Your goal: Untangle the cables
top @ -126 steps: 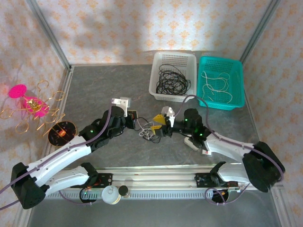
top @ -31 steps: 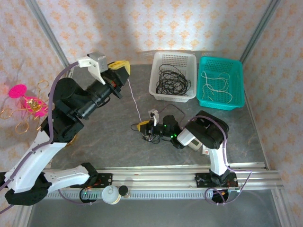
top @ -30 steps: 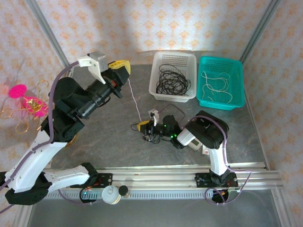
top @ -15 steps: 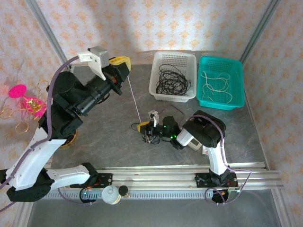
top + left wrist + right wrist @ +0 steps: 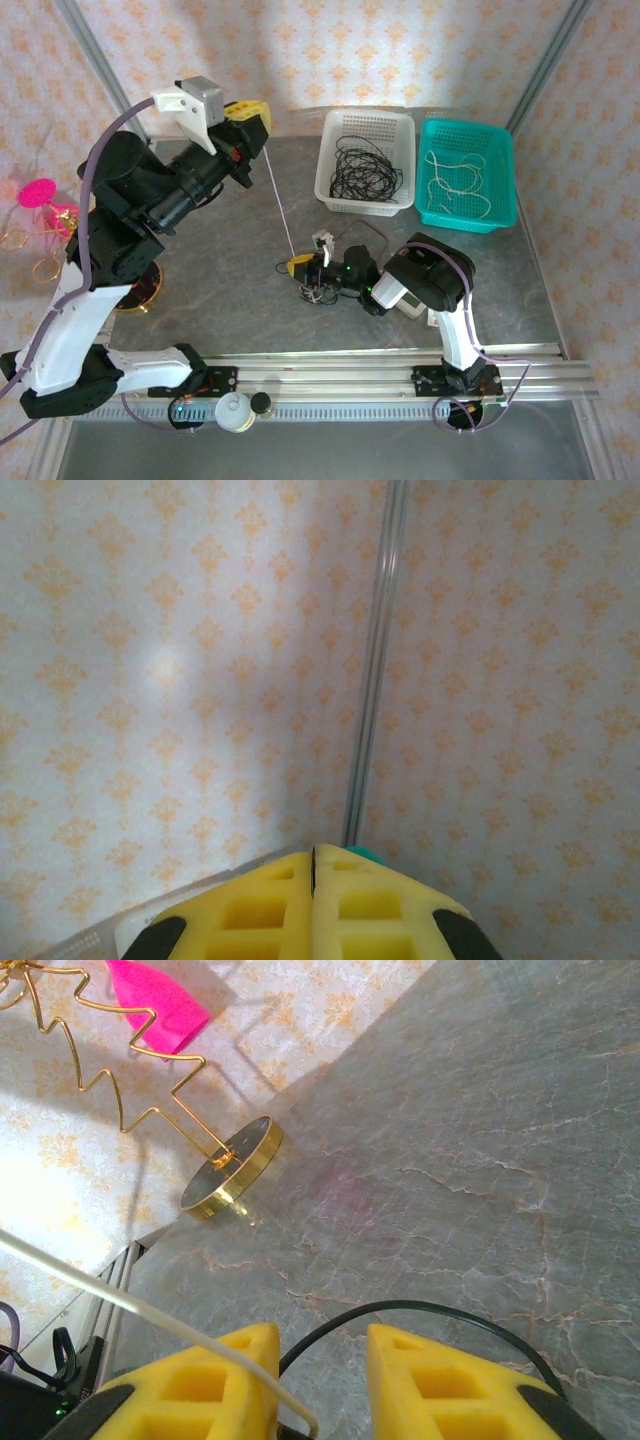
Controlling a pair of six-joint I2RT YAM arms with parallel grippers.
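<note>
White cable (image 5: 279,205) runs taut as a line from the left gripper (image 5: 252,120), raised high near the back wall, down to the tangle (image 5: 318,288) on the table (image 5: 220,260). That gripper's yellow pads (image 5: 260,910) press flat together, clamped on the white cable's end. Low at the tangle sits the right gripper (image 5: 303,270), jaws part-way apart, with a black cable (image 5: 420,1312) looping through the gap. Whether it truly pins anything is hard to tell from here. The step wants a slow, steady pull along the cable's own line, with the right side anchoring the clump so it doesn't drag. Other cables lie sorted, black in the white basket (image 5: 328,170), white in the teal basket (image 5: 507,170). Against half a second back, the left arm has climbed higher. Four seconds back, both grippers were down at the tangle.
</note>
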